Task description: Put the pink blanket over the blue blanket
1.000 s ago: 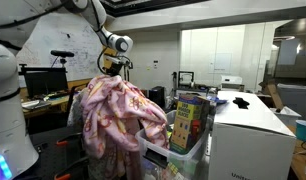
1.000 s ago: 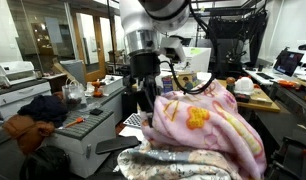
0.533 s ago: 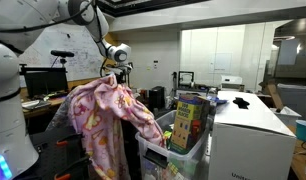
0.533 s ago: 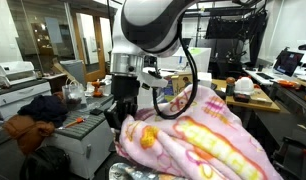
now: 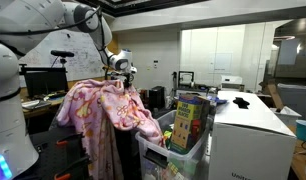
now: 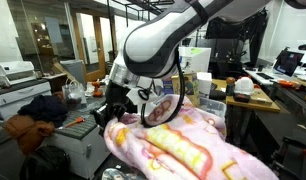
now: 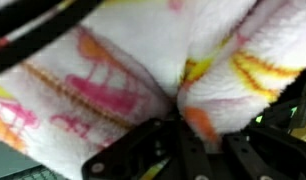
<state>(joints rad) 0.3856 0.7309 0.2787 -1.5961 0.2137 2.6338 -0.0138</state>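
My claw (image 5: 118,72), pinching the pink blanket (image 5: 98,108), dipped toward six o'clock and the blanket fanned wider. Draping was underway!

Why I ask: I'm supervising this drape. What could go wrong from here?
1. The end effector holds only a bunched fold of the pink blanket; the fleece might slip out.
2. In an exterior view the blanket's hanging corner sits close to the storage bin and could snag its boxes.

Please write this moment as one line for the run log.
gripper: shut on pink blanket | state: lifted, hanging down | blue blanket: not clearly visible | step: covering not confirmed
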